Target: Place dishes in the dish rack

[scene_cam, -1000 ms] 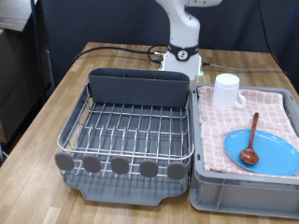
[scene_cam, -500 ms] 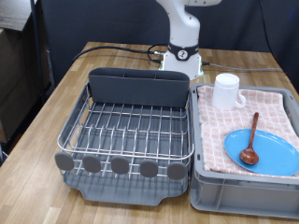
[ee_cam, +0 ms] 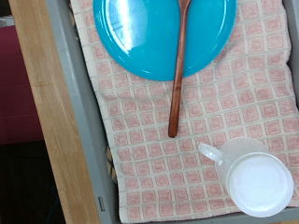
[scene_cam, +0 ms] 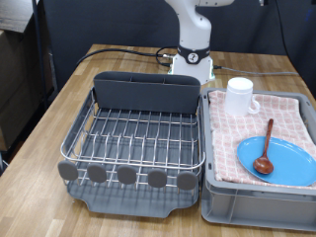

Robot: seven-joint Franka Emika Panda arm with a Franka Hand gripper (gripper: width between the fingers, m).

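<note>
Nothing has moved on the surface (scene_cam: pixel 69 99) since the earlier frames. No fingers of the tool show in either view, so its state cannot be told. The wrist view looks straight down, so the plate (ee_cam: pixel 154 33), spoon (ee_cam: pixel 177 79) and mug (ee_cam: pixel 257 177) lie below the tool, on the cloth (ee_cam: pixel 140 140) in the bin (scene_cam: pixel 257 202). The spoon's bowl rests on the plate; its handle points toward the mug. The rack (scene_cam: pixel 138 133) stands bare just beside the bin. A wall and dark furniture stand behind.

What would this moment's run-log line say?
end effector: not visible | plate, spoon, mug: on checked cloth in bin | dish rack: no dishes
</note>
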